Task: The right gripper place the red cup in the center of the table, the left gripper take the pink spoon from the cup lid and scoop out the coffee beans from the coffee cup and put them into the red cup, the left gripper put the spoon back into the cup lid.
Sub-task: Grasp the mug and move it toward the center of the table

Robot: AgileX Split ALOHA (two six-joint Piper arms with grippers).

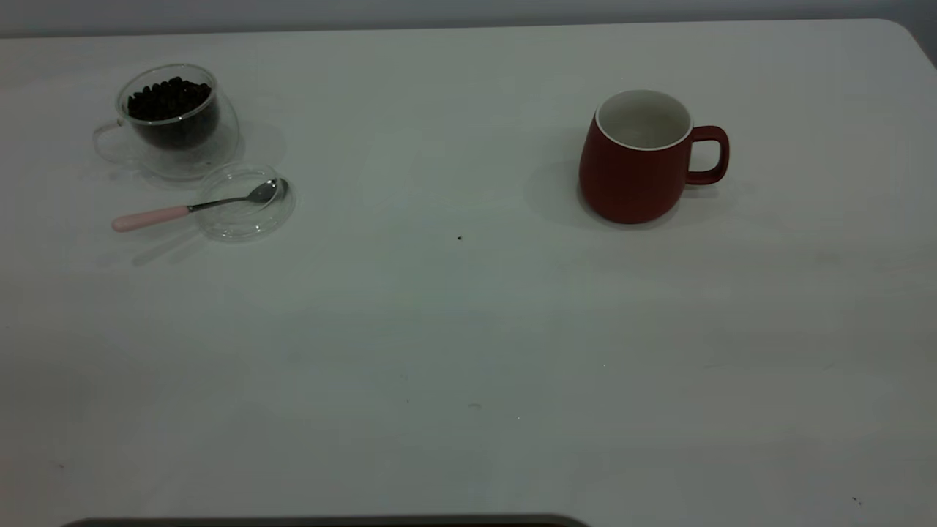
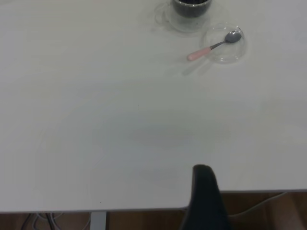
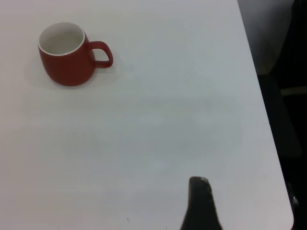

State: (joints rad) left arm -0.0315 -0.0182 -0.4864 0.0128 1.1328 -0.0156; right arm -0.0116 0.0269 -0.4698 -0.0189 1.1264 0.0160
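The red cup (image 1: 635,157) stands upright and empty on the right side of the white table (image 1: 468,329), handle to the right; it also shows in the right wrist view (image 3: 67,52). The clear glass coffee cup (image 1: 172,121) holds coffee beans (image 1: 170,99) at the far left. The cup lid (image 1: 245,201) lies just in front of it, with the pink spoon (image 1: 190,208) resting in it, bowl in the lid and pink handle sticking out left. Both show in the left wrist view: lid (image 2: 225,44), spoon (image 2: 211,49). Only a dark part of the left gripper (image 2: 204,191) and of the right gripper (image 3: 199,201) shows, both far from the objects.
The table's near edge runs past the left gripper (image 2: 144,203), with cables below. The table's right edge and rounded corner (image 3: 283,211) lie beside the right gripper. A small dark speck (image 1: 460,237) sits mid-table. A dark strip (image 1: 329,521) lines the exterior view's lower edge.
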